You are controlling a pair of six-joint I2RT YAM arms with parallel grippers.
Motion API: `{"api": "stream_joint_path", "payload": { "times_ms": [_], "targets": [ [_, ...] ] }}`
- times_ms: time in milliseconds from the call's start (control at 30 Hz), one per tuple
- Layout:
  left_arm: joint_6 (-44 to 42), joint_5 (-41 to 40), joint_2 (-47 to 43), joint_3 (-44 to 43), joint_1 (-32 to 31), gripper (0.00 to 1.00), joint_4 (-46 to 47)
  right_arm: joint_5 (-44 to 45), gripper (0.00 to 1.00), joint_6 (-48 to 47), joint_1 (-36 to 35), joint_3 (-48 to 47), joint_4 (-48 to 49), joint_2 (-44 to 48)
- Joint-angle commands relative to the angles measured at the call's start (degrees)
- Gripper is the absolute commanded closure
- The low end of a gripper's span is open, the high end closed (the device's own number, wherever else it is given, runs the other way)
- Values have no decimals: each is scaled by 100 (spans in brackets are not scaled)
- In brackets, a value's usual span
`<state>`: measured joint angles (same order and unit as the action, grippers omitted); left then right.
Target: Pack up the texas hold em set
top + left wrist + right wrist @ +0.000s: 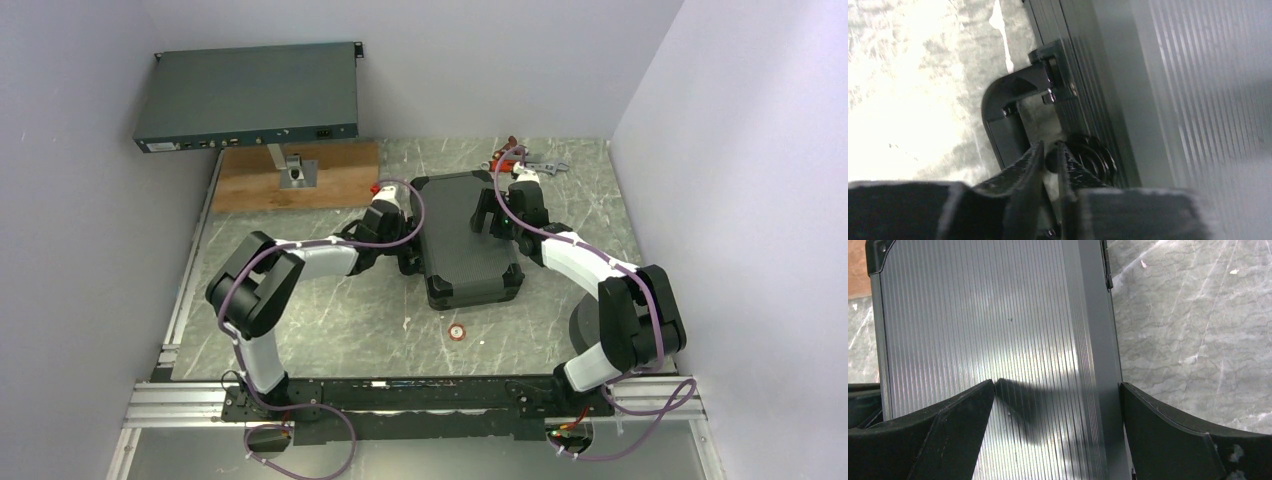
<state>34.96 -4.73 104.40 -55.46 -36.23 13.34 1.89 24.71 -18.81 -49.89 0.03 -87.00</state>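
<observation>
We list one closed case (pixel 468 240), ribbed grey with black corners, lying flat mid-bench (pixel 330 320). The left pincer (pixel 1049 147) is nearly closed beside its black handle (pixel 1003 115), and we cannot tell if it grips anything. The right pincer (pixel 1058 385) gapes wide over the lid, empty; one chip (pixel 457 331) lies loose nearer us.

In the left wrist view the left gripper (pixel 1049 150) leaves only a slit, and the dark round bit (pixel 1051 162) in it is too blurred to name. From above, its wrist covers it. The small ring (pixel 457 331) at lower centre is too tiny to make out; the red-and-metal clutter (pixel 515 158) at upper centre is hand tools. The case (pixel 998 330) runs off the right wrist view's bottom edge.
</observation>
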Motion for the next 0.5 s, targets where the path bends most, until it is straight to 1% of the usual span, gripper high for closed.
{"api": "stream_joint_path", "payload": {
  "times_ms": [0, 133, 200, 300, 467],
  "targets": [
    [-114, 173, -658, -2, -274, 66, -478, -728, 6, -124, -396, 235, -1129, -417],
    [-355, -428, -1466, 262, -296, 40, -543, -709, 6, -116, -396, 187, -1199, -359],
    [-492, -700, -1843, 347, -304, 32, -686, -672, 6, -115, -396, 145, -1251, -296],
    [-708, -1020, -2271, 293, -311, 27, -1113, -591, 5, -98, -396, 69, -1315, -155],
    [-1024, -1330, -3053, 352, -308, 23, -1654, -571, 5, -110, -413, -156, -1443, 181]
  ]
}}
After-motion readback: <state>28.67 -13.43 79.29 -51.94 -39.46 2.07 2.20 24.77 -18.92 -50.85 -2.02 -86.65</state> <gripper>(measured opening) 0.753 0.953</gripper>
